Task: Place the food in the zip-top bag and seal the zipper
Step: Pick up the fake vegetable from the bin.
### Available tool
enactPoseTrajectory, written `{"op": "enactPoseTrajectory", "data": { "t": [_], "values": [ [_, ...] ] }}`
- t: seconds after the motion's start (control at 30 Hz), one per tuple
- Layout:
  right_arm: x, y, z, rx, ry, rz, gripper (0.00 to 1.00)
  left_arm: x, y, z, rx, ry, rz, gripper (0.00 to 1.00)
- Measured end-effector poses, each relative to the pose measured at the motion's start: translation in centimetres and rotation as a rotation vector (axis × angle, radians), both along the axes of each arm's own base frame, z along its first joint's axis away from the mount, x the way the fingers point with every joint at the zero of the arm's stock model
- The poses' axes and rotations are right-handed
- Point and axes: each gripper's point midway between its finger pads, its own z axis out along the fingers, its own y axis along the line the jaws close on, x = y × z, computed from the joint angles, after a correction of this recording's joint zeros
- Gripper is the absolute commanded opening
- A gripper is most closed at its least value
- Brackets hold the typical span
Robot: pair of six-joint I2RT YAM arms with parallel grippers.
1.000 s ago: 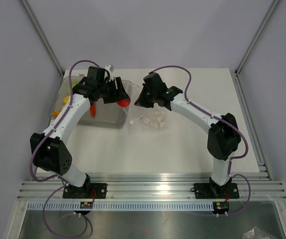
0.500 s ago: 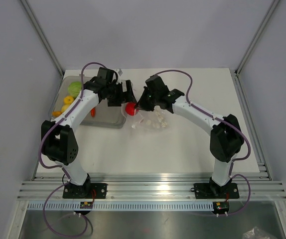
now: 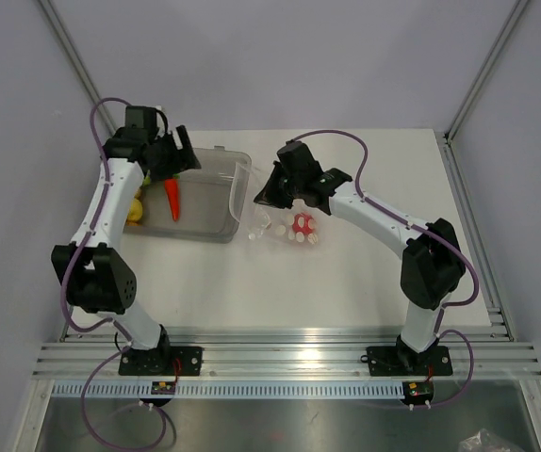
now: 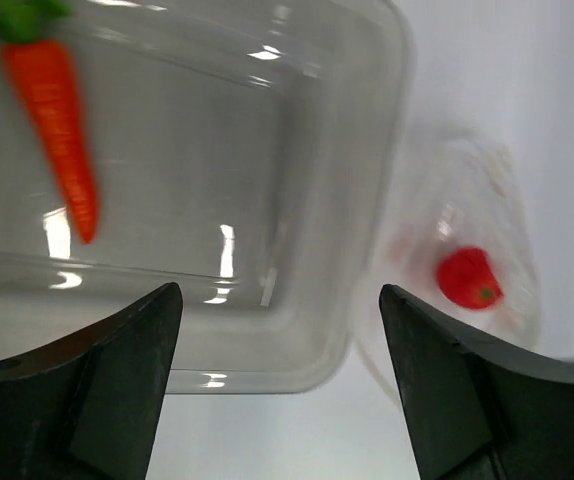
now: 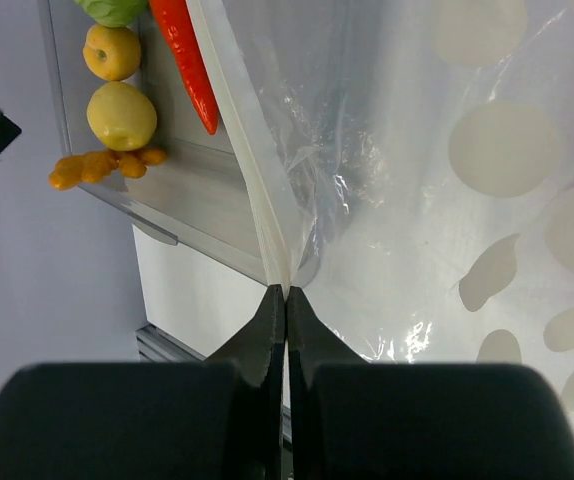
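Note:
The clear dotted zip-top bag (image 3: 289,231) lies right of the bin, and the red piece (image 3: 302,224) lies inside it; the piece also shows in the left wrist view (image 4: 469,277). My right gripper (image 3: 265,195) is shut on the bag's pale zipper strip (image 5: 252,170) and holds the mouth edge up. My left gripper (image 3: 176,160) is open and empty above the bin's far left part; its jaws (image 4: 279,291) stand wide apart. In the bin lie the orange carrot (image 3: 172,196), yellow round pieces (image 5: 122,115) and green fruit (image 5: 117,8).
The grey translucent rigid bin (image 3: 216,231) stands at the table's left, its right wall close to the bag. Small orange pieces (image 5: 102,165) lie in the bin's near corner. Frame posts rise at the table's back corners.
My left gripper carried the red piece from the bin to the bag mouth, let it go, and drew back left over the bin. The red piece now lies in the bag.

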Motion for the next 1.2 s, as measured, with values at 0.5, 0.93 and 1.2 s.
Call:
{"op": "enactPoseTrajectory", "data": {
  "t": [0.5,0.93,1.2],
  "values": [
    [-0.1,-0.2,-0.2,-0.032,-0.032,0.038,0.00,8.7,12.3,-15.5,0.215,0.303,0.343,0.81],
    [0.0,-0.1,-0.3,-0.045,-0.037,0.052,0.00,11.7,13.9,-19.5,0.215,0.341,0.339,0.62],
    [-0.1,-0.3,-0.9,-0.060,-0.022,0.053,0.00,11.7,13.2,-19.8,0.202,0.341,0.308,0.19]
  ]
}}
